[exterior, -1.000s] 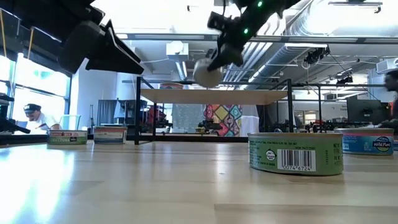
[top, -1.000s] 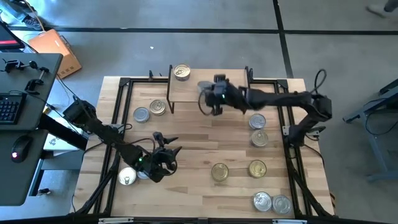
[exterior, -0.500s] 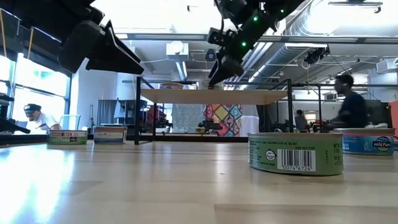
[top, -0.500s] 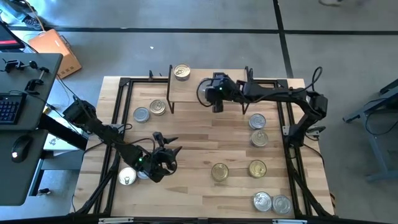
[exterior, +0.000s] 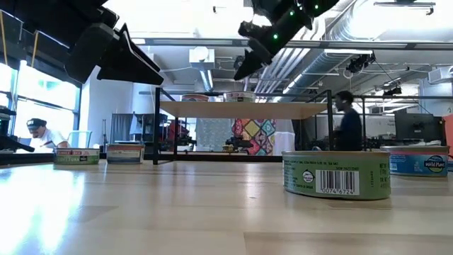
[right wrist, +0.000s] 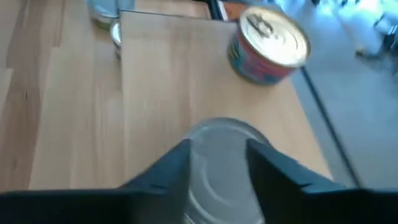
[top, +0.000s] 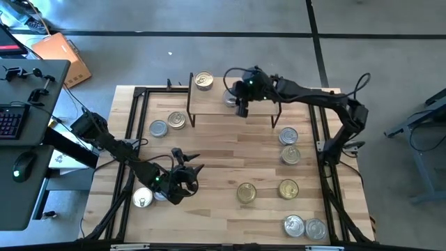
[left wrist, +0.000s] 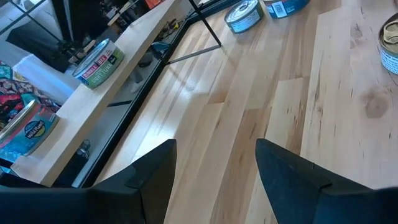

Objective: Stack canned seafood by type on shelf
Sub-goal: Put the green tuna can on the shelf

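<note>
A silver-lidded tin [right wrist: 221, 146] stands on the wooden shelf [top: 209, 104] by its base, also in the low view [exterior: 239, 96]. My right gripper [exterior: 243, 69] hovers a little above it, partly open, its fingers [right wrist: 177, 168] apart and clear of the tin. A gold-lidded tin [top: 203, 81] with a red label [right wrist: 268, 46] sits at the shelf's far left corner. My left gripper [top: 189, 166] waits open above the table's near left, nothing between its fingers [left wrist: 155, 168].
Loose tins lie about the tabletop: two left of the shelf [top: 168, 124], two at the right [top: 289, 145], two gold ones near the middle front [top: 267, 190], two at the near right corner [top: 304, 226], two by the left arm [top: 143, 199]. The shelf's right stands bare.
My right gripper has carried the silver tin toward the far edge, over the shelf, set it down on the shelf top and let go. It has rolled about its wrist and then risen clear, leaving the tin standing on the shelf.
</note>
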Action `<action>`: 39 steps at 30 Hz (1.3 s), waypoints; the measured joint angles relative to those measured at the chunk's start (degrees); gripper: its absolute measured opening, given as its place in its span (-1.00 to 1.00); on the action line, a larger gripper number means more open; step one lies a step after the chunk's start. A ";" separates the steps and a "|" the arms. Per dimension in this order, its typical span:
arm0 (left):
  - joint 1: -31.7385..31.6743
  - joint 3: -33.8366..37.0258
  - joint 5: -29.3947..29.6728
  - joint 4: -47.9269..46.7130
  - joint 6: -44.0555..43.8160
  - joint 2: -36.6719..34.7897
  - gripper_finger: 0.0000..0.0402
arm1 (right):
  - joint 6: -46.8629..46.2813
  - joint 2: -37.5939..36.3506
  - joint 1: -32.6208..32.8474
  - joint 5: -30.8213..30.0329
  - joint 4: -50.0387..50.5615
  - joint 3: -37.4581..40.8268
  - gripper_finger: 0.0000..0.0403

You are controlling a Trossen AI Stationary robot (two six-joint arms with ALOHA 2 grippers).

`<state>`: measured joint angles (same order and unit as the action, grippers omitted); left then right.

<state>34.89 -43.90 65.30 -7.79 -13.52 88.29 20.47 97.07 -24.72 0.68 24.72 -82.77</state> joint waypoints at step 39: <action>0.00 0.00 -0.01 0.39 -0.02 0.00 0.06 | -0.50 5.42 -8.12 13.57 -6.06 0.03 -0.98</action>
<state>34.89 -43.90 65.29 -7.40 -13.54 88.29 19.97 102.49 -32.84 14.24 18.66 -82.74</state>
